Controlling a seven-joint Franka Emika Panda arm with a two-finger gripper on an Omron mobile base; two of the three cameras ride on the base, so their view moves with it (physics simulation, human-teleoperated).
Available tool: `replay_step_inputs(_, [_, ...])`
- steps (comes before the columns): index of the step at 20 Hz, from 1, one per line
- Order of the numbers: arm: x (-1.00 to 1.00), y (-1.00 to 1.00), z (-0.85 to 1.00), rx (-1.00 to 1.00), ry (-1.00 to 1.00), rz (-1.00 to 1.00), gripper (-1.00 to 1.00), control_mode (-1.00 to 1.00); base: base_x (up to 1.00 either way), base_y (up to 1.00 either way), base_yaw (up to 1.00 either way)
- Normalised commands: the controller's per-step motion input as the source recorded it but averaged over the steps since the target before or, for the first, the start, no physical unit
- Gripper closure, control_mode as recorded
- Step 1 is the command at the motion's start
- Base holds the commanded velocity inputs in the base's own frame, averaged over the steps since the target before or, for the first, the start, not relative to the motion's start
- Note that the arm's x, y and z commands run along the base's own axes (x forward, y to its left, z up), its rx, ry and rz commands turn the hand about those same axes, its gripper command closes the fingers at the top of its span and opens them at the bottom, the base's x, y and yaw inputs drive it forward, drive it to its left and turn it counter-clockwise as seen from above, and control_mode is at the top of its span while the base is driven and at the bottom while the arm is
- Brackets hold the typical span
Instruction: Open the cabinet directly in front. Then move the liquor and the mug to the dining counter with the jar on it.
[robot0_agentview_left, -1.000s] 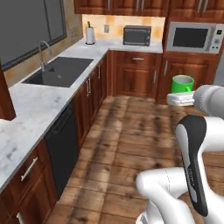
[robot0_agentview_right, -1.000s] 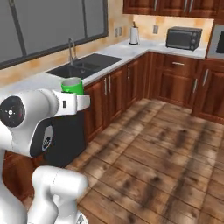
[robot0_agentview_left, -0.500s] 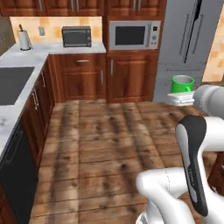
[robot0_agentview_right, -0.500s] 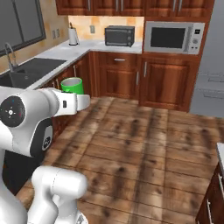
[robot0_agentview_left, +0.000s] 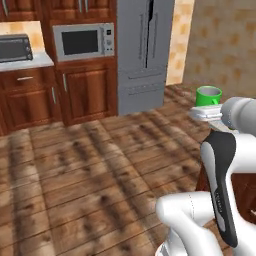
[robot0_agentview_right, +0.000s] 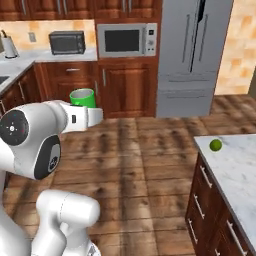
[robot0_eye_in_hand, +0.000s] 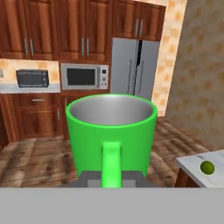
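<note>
The gripper (robot0_eye_in_hand: 112, 177) pinches the green mug (robot0_eye_in_hand: 111, 133) by its handle, upright above the wooden floor; its 2 fingertips are visible on either side of the handle. Off to the right, the dining counter (robot0_agentview_right: 235, 170) is cut off at the frame edge, 1 small green fruit (robot0_agentview_right: 215, 145) on it.

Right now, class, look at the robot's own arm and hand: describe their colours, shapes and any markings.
The arm is glossy white with rounded, tube-like links and bulging joints. One joint cap is dark grey with a small red dot and a faint logo. A dark grey panel runs along the upright link. The hand is a flat pale block.
</note>
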Motion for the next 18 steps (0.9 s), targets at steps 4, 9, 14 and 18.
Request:
replay_step_inputs(4, [0.0,0.0,0.0,0.0,0.0,0.0,1.0,1.0,0.35,0.0,-0.53])
replay_step_inputs(9, [0.0,0.0,0.0,0.0,0.0,0.0,1.0,1.0,0.43,0.0,-0.51])
replay_step_inputs(14, [0.0,0.0,0.0,0.0,0.0,0.0,1.0,1.0,0.52,0.0,-0.48])
replay_step_inputs(18, [0.0,0.0,0.0,0.0,0.0,0.0,1.0,1.0,0.71,0.0,-0.43])
